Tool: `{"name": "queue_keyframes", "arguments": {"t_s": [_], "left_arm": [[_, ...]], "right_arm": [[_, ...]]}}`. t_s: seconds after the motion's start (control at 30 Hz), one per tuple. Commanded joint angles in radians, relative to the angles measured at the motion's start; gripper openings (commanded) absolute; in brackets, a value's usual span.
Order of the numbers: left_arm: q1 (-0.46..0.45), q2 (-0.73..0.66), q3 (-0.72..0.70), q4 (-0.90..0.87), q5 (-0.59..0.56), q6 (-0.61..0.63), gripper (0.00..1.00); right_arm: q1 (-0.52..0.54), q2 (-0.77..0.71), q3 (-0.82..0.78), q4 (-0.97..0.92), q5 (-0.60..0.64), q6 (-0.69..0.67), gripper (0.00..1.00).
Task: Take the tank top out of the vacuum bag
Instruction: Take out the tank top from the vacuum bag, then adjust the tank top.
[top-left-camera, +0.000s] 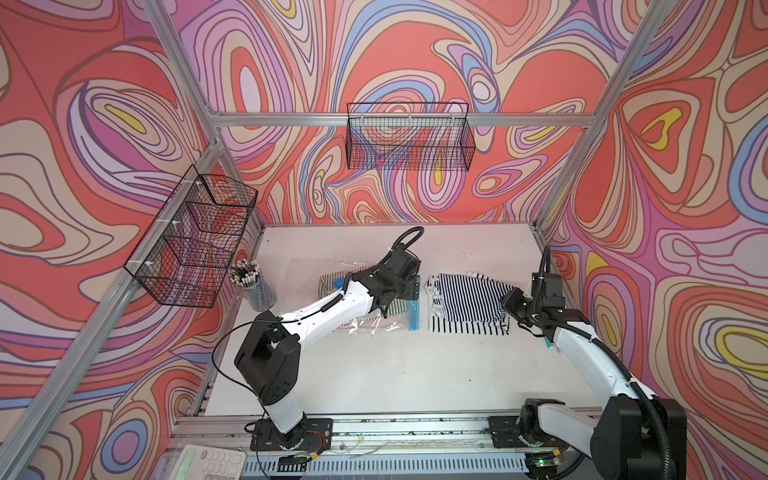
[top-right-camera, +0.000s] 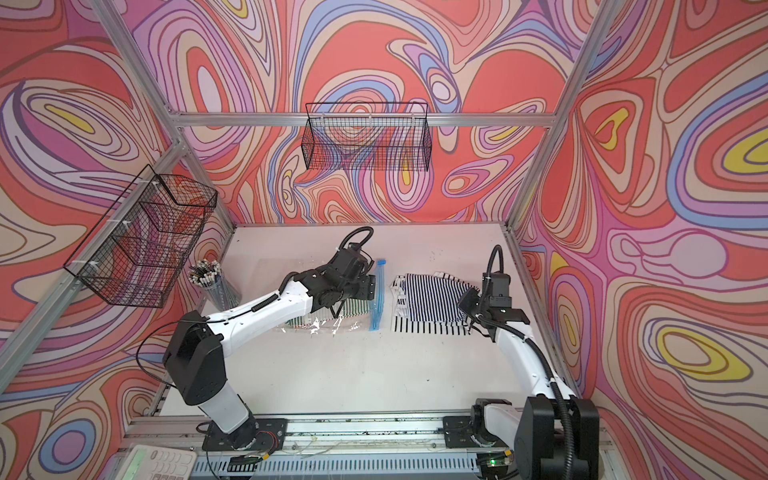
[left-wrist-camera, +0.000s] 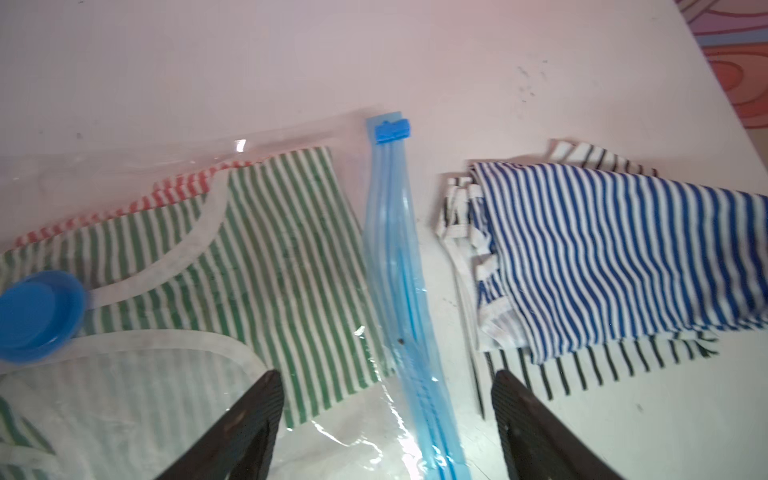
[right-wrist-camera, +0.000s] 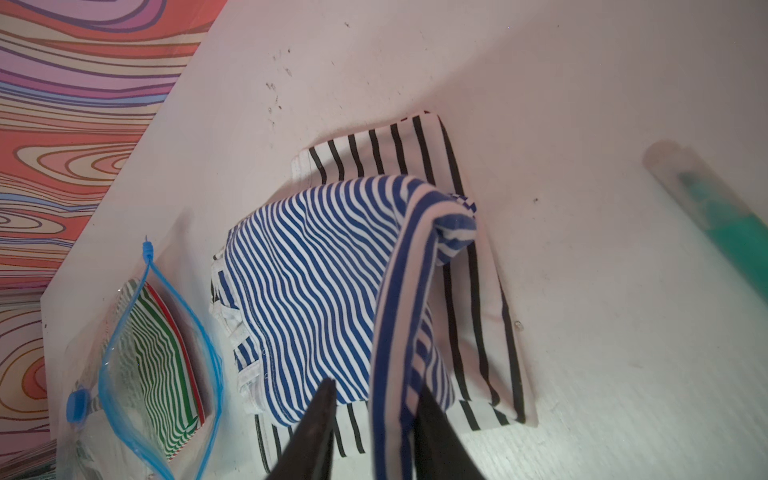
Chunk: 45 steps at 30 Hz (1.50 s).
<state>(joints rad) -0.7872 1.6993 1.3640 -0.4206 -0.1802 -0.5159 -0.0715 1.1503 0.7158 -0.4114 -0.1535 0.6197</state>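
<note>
This is operating as a robotics laboratory test cell. An aluminium extrusion frame (top-left-camera: 291, 119) is enclosing the workspace, and printed swirl-pattern panels (top-left-camera: 415, 50) are lining it on three sides. Two white-and-black robot arms, the left arm (top-left-camera: 324, 309) and the right arm (top-left-camera: 582, 353), are standing on plates bolted to a slotted rail (top-left-camera: 415, 428) along the front edge of a bare white counter (top-left-camera: 395, 365). A slotted cable duct (top-left-camera: 374, 464) is running below the rail. Black wire baskets (top-left-camera: 409, 141) (top-left-camera: 195, 241) are hanging from the frame bars.

A blue-striped tank top (top-left-camera: 469, 300) lies beside the vacuum bag (top-left-camera: 365, 327).
</note>
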Motion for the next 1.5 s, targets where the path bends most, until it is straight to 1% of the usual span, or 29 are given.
{"name": "queue_keyframes", "arguments": {"t_s": [0.0,0.07,0.13,0.23,0.4,0.67,0.87,0.97,1.03,1.27,1.37,1.47], "left_arm": [[-0.03,-0.002,-0.001,0.003,0.084,-0.014,0.81],[-0.03,0.018,-0.032,0.087,0.178,-0.051,0.77],[-0.03,0.048,-0.047,0.145,0.243,-0.087,0.72],[-0.032,0.095,-0.048,0.217,0.307,-0.132,0.71],[-0.036,0.147,-0.05,0.301,0.376,-0.193,0.69],[-0.062,0.218,-0.031,0.34,0.39,-0.245,0.66],[-0.096,0.292,0.044,0.324,0.403,-0.242,0.62],[-0.111,0.335,0.088,0.289,0.389,-0.235,0.6],[-0.115,0.361,0.116,0.254,0.368,-0.231,0.58],[-0.131,0.417,0.185,0.171,0.28,-0.19,0.57],[-0.141,0.435,0.216,0.126,0.222,-0.167,0.57],[-0.147,0.457,0.242,0.111,0.205,-0.155,0.57]], "right_arm": [[-0.004,-0.011,0.001,0.009,0.002,0.002,0.25],[-0.004,-0.011,0.001,0.011,-0.001,0.003,0.18],[-0.004,-0.011,0.003,0.014,-0.01,0.004,0.1],[-0.003,-0.015,0.01,0.015,-0.025,0.004,0.0],[-0.004,-0.032,0.024,0.009,-0.047,0.012,0.0],[-0.003,-0.035,0.035,0.017,-0.082,0.024,0.0],[-0.004,-0.035,0.031,0.023,-0.096,0.029,0.0],[-0.004,-0.04,0.03,0.023,-0.099,0.03,0.0],[-0.003,-0.044,0.031,0.021,-0.101,0.03,0.0],[-0.002,-0.057,0.035,0.016,-0.102,0.033,0.0],[-0.004,-0.062,0.038,0.018,-0.11,0.035,0.0],[-0.003,-0.062,0.041,0.016,-0.112,0.035,0.0]]}}
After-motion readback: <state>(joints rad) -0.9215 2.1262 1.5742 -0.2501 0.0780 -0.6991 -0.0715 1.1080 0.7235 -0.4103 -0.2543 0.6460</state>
